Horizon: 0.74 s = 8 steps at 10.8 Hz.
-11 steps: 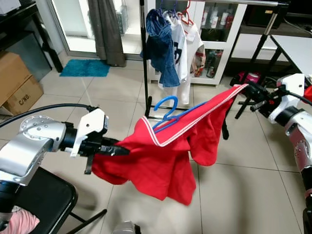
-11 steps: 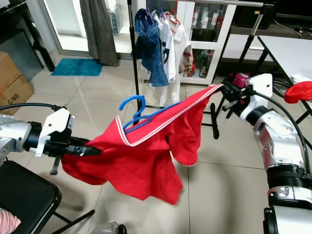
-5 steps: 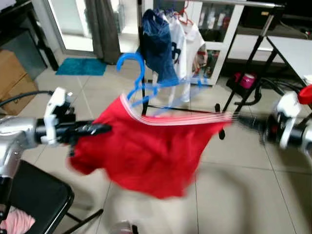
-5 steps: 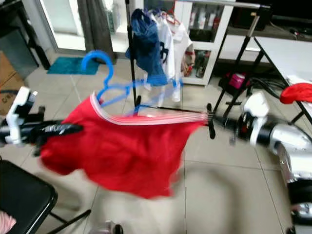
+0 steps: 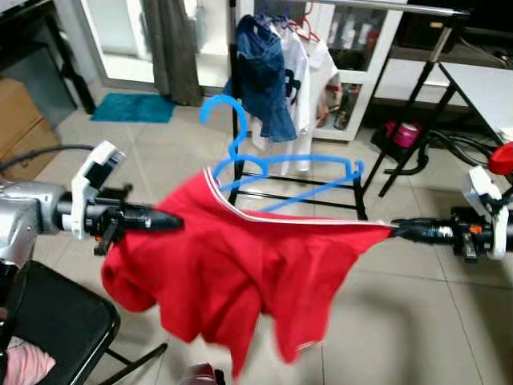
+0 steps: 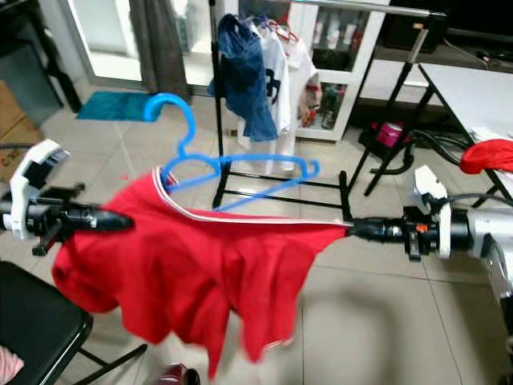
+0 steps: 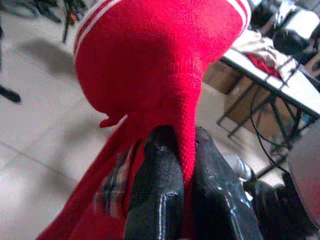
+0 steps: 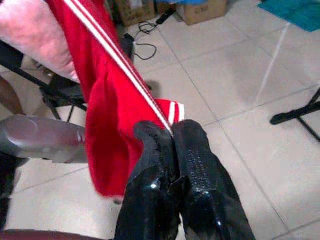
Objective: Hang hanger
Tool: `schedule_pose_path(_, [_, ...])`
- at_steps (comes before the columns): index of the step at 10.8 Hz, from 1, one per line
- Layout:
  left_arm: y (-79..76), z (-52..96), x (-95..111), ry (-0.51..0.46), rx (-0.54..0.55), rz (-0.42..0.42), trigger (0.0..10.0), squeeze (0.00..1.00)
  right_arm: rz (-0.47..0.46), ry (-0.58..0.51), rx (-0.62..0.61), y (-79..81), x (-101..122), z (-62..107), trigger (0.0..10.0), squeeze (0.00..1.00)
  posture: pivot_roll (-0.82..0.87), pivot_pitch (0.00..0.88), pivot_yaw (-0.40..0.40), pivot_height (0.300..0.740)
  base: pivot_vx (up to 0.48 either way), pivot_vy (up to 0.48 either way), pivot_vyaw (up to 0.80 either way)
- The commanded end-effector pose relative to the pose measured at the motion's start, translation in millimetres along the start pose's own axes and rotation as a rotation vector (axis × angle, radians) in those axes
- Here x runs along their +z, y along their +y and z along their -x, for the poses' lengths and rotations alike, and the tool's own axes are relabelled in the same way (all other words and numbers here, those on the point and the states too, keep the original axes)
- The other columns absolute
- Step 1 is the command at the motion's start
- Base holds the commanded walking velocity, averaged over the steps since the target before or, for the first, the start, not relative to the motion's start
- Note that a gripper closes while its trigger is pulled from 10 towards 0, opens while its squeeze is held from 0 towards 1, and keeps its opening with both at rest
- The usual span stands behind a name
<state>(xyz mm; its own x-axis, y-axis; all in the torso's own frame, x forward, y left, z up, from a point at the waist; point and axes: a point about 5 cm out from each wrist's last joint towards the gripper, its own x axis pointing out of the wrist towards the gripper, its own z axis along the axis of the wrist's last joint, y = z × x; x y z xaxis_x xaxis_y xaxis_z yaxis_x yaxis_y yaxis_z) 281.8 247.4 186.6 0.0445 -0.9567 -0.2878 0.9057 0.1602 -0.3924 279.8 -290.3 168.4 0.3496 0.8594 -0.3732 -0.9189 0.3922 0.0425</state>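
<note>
A red shirt (image 5: 240, 265) with a white-striped collar is stretched between my two grippers above the tiled floor. A blue plastic hanger (image 5: 276, 172) sits in its neck opening, hook up and one arm sticking out toward the right. My left gripper (image 5: 168, 220) is shut on the shirt's left edge, and the cloth is pinched between its black fingers (image 7: 160, 200). On the right, my right gripper (image 5: 397, 230) is shut on the striped collar (image 8: 120, 62). Behind stands a black clothes rack (image 5: 240, 96) with a silver top rail (image 5: 401, 6).
On the rack hang a denim garment (image 5: 260, 76) and white clothes (image 5: 309, 72). A black chair (image 5: 56, 329) stands at my lower left. A white table (image 5: 489, 80) with a red cloth is at the right, cardboard boxes (image 5: 20, 132) at the left.
Both arms have levelled, keeping the shirt taut. The hanger has risen and turned flatter, with more of it free of the collar. The camera has shifted.
</note>
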Motion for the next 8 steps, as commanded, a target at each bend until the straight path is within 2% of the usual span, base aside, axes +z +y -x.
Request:
schedule_pose_path(1, [-2.3,-3.2,1.5,0.041,-0.026,-0.016,0.0,0.00,0.037,-0.024,-0.067,-6.8,7.8,3.0,0.0,0.00,0.04,0.041,-0.013,0.740,0.000,0.000,0.00])
schedule_pose_path(3, [-3.0,-12.2,-1.1,0.100,-0.062,0.001,0.0,0.00,0.052,-0.060,-0.107,-11.1,13.2,1.1,0.0,0.00,0.04,0.041,-0.009,0.740,0.000,0.000,0.00])
schedule_pose_path(6, [-8.0,-26.6,-10.0,0.199,-0.141,0.020,0.0,0.00,0.095,-0.150,-0.264,-26.5,24.4,-1.2,0.0,0.00,0.04,0.037,0.008,0.740,0.000,0.000,0.00])
schedule_pose_path(8, [-3.1,-39.7,-11.7,0.241,-0.152,-0.030,0.0,0.00,0.110,-0.153,-0.305,-30.9,28.5,-8.3,0.0,0.00,0.05,0.038,0.006,0.740,0.000,0.000,0.00])
